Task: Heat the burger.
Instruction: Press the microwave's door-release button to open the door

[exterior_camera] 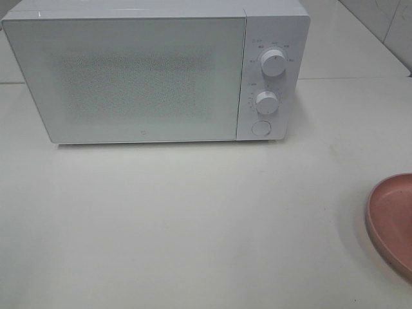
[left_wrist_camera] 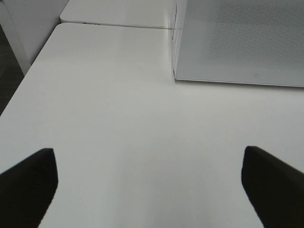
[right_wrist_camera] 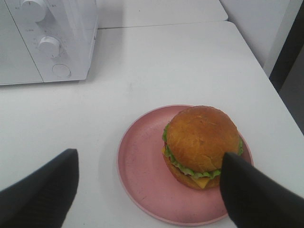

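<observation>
Burger (right_wrist_camera: 202, 145) sits on a plate (right_wrist_camera: 142, 175) at the counter's (exterior_camera: 193, 219) right edge; both claws (left_wrist_camera: 149, 183) (right_wrist_camera: 149, 190) gape, empty; microwave (exterior_camera: 129, 77) closed.

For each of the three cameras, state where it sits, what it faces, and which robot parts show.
Exterior high: mounted above, looking down at the closed microwave and plate edge; no robot parts.
Left wrist: on the left arm, facing bare table toward the microwave; open left hand.
Right wrist: on the right arm, above the burger; open right hand.
All three share the microwave.
</observation>
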Controlling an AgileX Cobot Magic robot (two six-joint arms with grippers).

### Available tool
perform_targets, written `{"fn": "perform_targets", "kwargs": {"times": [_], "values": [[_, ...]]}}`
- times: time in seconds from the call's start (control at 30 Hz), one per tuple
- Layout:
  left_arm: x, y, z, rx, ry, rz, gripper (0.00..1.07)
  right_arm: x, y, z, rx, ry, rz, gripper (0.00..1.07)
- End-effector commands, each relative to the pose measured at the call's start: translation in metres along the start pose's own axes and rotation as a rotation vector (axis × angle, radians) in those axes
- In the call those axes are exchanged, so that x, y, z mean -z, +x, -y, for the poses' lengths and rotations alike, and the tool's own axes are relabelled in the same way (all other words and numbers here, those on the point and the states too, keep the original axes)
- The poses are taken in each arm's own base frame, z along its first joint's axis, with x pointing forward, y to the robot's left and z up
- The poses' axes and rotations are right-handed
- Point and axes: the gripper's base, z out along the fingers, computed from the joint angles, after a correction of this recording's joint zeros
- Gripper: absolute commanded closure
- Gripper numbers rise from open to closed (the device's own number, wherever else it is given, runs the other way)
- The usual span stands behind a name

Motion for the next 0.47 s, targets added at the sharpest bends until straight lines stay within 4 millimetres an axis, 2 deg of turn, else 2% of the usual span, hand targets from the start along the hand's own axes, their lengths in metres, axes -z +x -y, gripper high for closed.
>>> {"fn": "perform_targets", "kwargs": {"times": [0.03, 0.47], "values": [[0.0029, 0.0018, -0.0001, 0.002, -0.009, 0.031, 0.09, 0.0029, 0.001, 0.0007, 0.013, 0.006, 0.026, 0.31], [0.0029, 0.0018, -0.0001, 0.002, -0.009, 0.031, 0.09, 0.0022, 0.0006, 0.0006, 0.013, 0.007, 0.021, 0.31]]}}
